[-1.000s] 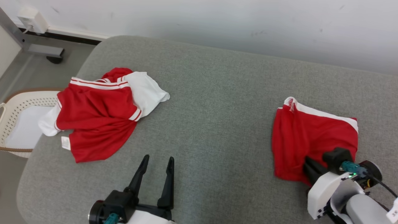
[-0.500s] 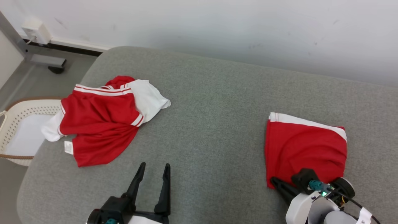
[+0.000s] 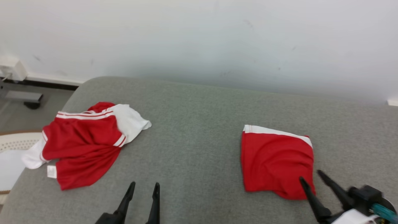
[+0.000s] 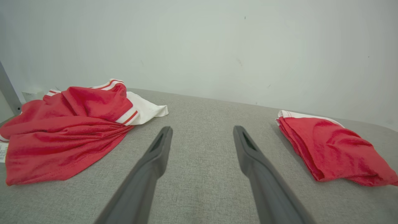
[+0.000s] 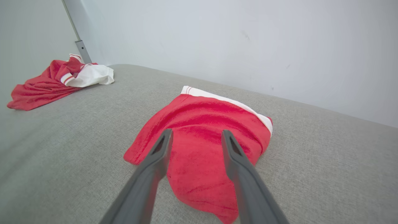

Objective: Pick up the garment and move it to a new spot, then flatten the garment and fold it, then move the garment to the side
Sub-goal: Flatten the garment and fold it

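Folded garment (image 3: 276, 161): red with a white band on the far edge, flat on grey cushion (image 3: 192, 140), 3 o'clock side.
Right gripper (image 3: 309, 175): fingers spread, grasping nothing, tips over the garment's near edge.
Left gripper (image 3: 145, 184): spread, empty, at 6 o'clock.
Crumpled jersey (image 3: 84, 146): red-and-white heap, 9 o'clock, well apart.

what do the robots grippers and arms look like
The left gripper and right gripper each have two long, dark grey fingers tapering to narrow tips, with a slot-like recess near each tip. Behind the right one sit a black housing, a teal connector and a white casing.
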Motion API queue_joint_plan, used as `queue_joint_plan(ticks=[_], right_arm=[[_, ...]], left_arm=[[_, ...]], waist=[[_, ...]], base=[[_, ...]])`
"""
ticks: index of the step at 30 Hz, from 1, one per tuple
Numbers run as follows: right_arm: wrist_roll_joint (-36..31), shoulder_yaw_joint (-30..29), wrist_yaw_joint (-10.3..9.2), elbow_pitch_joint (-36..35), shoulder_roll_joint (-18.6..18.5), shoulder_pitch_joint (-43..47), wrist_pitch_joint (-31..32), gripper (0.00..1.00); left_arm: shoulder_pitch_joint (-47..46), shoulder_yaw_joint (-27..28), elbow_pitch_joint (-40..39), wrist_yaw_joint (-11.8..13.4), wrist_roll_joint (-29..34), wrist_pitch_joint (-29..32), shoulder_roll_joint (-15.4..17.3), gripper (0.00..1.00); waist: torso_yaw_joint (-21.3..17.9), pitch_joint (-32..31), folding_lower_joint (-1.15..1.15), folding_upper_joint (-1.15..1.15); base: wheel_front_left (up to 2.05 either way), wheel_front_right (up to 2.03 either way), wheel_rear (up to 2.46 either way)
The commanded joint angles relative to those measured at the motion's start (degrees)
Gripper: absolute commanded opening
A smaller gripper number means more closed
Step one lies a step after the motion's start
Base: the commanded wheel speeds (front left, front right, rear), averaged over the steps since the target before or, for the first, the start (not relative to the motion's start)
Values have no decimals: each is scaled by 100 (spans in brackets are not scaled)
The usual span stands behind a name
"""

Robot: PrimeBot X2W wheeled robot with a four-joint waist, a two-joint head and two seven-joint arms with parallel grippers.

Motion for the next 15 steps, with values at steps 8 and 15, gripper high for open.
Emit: queue_joint_plan(ticks=[8,15], right_arm=[[-364,-1616,-13,-552,56,1172,-514,100],[-681,-2390,-13,-662,599,1630,-589,100]], left_arm=[[274,129,113,-224,257,-2,26,100],[399,298,124,-236,282,-2,23,100]], waist=[[-496,-197,0,0],[-743,-238,0,0]], base=[[0,0,0],[0,0,0]])
